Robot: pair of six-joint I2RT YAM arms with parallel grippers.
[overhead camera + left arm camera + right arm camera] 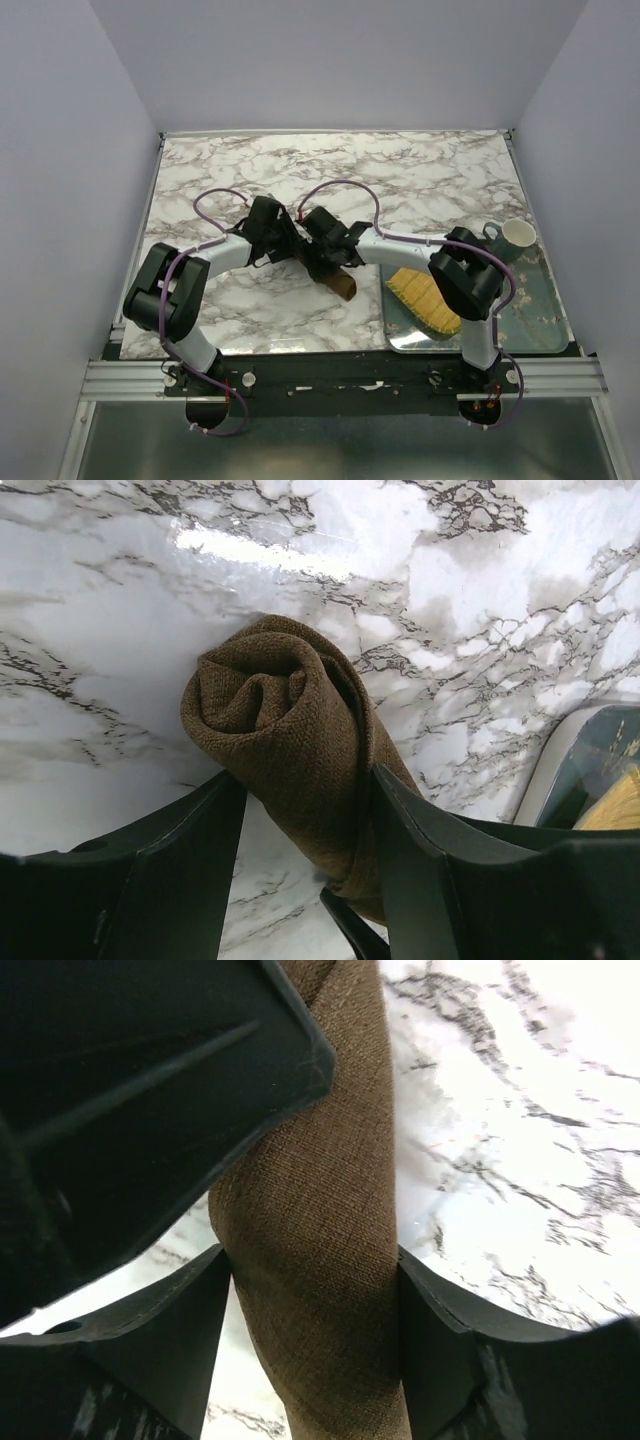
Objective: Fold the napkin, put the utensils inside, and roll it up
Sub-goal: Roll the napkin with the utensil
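Observation:
The dark brown napkin (345, 285) lies rolled into a thick tube on the marble table, near the middle. In the left wrist view I look at its spiral end (270, 710). My left gripper (288, 243) straddles that end, with both fingertips against the roll's sides (305, 780). My right gripper (322, 262) closes on the roll further along, with both fingers pressed to the cloth (313, 1260). The left gripper's black body fills the upper left of the right wrist view. The fork is hidden in every view.
A glass tray (540, 310) sits at the right edge of the table. It holds a yellow woven bamboo mat (425, 298) and a mug (515, 236). The tray's corner (560, 770) shows at the right of the left wrist view. White walls enclose the table.

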